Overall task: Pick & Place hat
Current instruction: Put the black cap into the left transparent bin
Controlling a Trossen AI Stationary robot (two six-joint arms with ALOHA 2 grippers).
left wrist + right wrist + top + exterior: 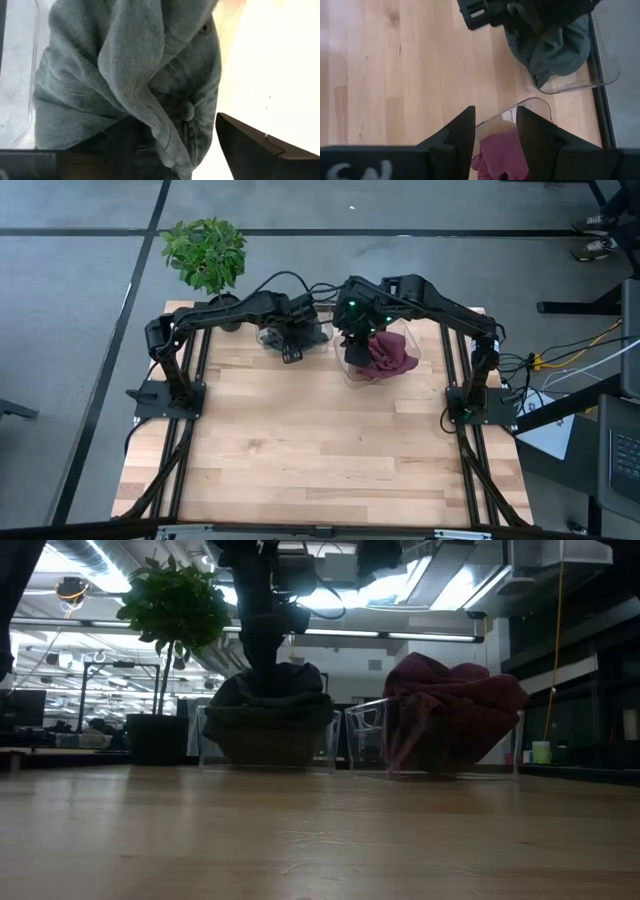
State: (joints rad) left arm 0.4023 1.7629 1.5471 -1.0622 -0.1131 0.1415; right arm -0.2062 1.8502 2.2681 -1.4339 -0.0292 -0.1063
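Note:
A grey-green hat [130, 65] lies crumpled in a clear bin [205, 740] at the table's far side. My left gripper [172, 125] is open and reaches down onto this hat [270, 690]. A maroon hat [388, 355] sits heaped in a second clear bin [365, 730] to the right of the first. My right gripper [495, 117] is open and hovers above the near-left rim [520, 107] of that bin, touching nothing. The maroon hat [500, 155] shows below its fingers. My left gripper comes at the grey-green hat from above, pointing down. A raised fold of the cloth [150, 110] lies between the open fingers. One finger [250, 150] stands apart from the cloth; the cloth covers the other, and I cannot tell whether it touches.
A potted plant [205, 252] stands at the table's far left corner, beside the grey-green hat's bin. Bare wooden tabletop [320, 450] stretches from the two bins to the near edge. Black frame rails [175, 440] run along both sides of the table.

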